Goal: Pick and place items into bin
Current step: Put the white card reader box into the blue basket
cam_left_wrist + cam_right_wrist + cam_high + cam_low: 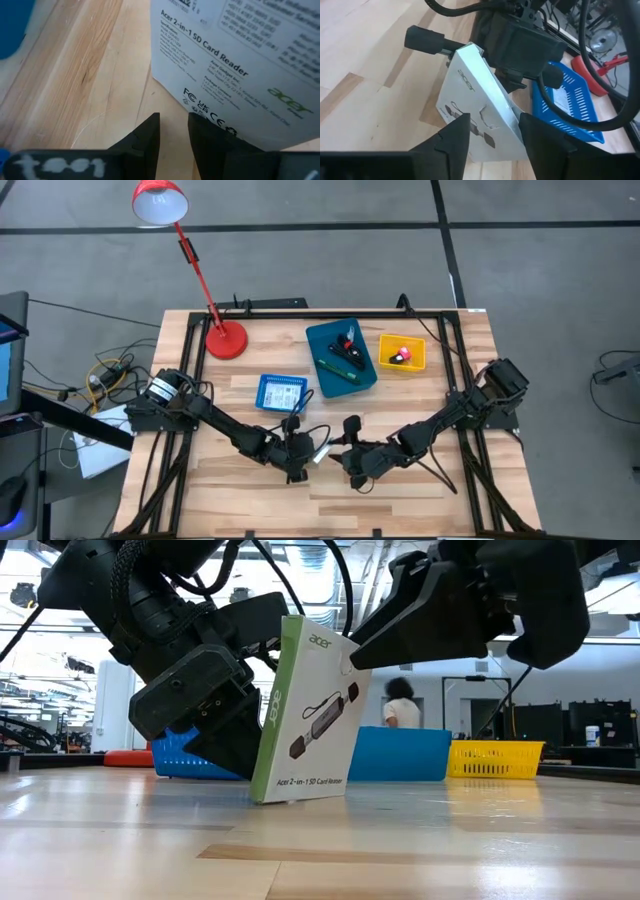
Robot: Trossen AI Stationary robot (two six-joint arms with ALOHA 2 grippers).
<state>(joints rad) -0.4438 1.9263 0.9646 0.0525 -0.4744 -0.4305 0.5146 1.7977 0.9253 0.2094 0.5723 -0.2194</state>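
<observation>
Bins: three – blue basket (283,392), teal bin (341,356), yellow basket (402,353). White packet (305,710): one, on tabletop (400,480). Green pen (337,370): one, in teal bin. Pink bit (404,352): one, in yellow basket. Red lamp (190,260): one. Claws: two.

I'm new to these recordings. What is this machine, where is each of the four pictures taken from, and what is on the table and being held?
Two dark robot arms work at a wooden table. One picture looks straight down, one looks level across the tabletop, and two come from cameras on the wrists. On the table stand a red lamp and three bins: small blue, teal and yellow. In the middle a white card reader box stands tilted on its edge. The left gripper pinches the box's lower edge. The right gripper sits open beside its front face, not gripping.
</observation>
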